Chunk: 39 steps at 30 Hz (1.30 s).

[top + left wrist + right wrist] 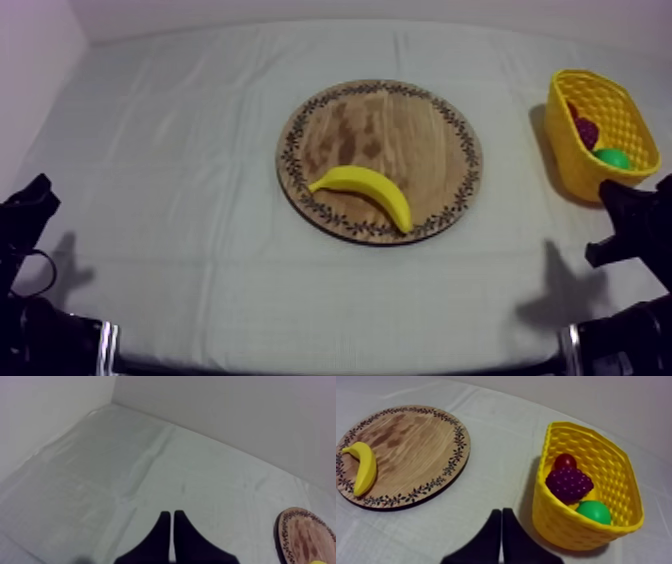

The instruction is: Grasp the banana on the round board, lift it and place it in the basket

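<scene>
The left gripper (172, 514) sits low at the left, its 2 fingers pressed together over bare cloth (150, 461). The banana (365, 190) lies on the wooden board (400, 115), toward its near rim. The right gripper (502, 511) sits low beside the yellow basket (560, 140), its fingers likewise together.

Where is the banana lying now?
In the top view the banana lies on the near part of the wooden board, at mid-table; the yellow basket stands apart at my right.
</scene>
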### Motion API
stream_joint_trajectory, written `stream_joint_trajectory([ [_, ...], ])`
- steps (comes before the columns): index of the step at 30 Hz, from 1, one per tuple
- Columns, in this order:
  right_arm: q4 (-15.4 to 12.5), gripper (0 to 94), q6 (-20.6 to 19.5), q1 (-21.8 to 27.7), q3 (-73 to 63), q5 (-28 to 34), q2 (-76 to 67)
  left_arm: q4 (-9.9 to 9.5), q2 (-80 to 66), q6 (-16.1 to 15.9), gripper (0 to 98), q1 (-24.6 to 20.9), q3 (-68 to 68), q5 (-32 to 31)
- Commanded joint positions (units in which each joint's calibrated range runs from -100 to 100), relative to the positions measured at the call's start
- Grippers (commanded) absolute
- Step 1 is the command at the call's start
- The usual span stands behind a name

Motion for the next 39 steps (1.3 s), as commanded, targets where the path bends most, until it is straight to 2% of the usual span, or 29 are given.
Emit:
stream_joint_trajectory([
  [1, 0.01, 0.4, 0.00, -0.03, 0.04, -0.07, -0.02, -0.01, 0.02, -0.01, 0.1, -0.02, 0.03, -0.01],
  [17, 0.01, 0.4, 0.00, -0.03, 0.04, -0.07, -0.02, -0.01, 0.02, -0.01, 0.1, -0.02, 0.03, -0.01],
  [20, 0.01, 0.4, 1.01, -0.42, 0.04, -0.07, -0.02, -0.01, 0.02, -0.01, 0.1, -0.02, 0.03, -0.01],
  [33, 0.01, 0.8, -5.17, -12.65, 0.04, -0.07, -0.02, -0.01, 0.02, -0.01, 0.1, -0.02, 0.03, -0.01],
  [39, 0.01, 0.5, -2.90, -14.80, 0.04, -0.07, 0.05, -0.01, 0.02, -0.01, 0.1, -0.02, 0.03, -0.01],
])
